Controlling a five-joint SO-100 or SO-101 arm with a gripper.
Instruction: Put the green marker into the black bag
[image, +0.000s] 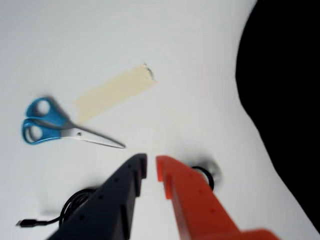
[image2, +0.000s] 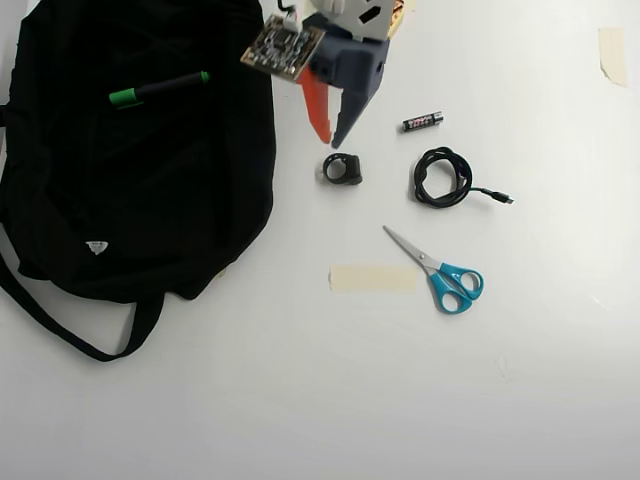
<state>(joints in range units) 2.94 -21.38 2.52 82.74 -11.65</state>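
Observation:
The green marker (image2: 158, 90) lies on top of the black bag (image2: 150, 210) near its upper part in the overhead view, with its green cap to the left. It does not show in the wrist view. The bag fills the right edge of the wrist view (image: 285, 100). My gripper (image2: 329, 138) hangs over the white table just right of the bag, apart from the marker. Its orange and dark fingers are nearly together with nothing between them, as the wrist view (image: 151, 167) also shows.
A small black ring-shaped thing (image2: 342, 168) lies just below the gripper. A battery (image2: 422, 121), a coiled black cable (image2: 442, 178), blue-handled scissors (image2: 445, 275) and a strip of tape (image2: 372, 278) lie to the right. The bag's strap (image2: 60, 320) loops out at lower left.

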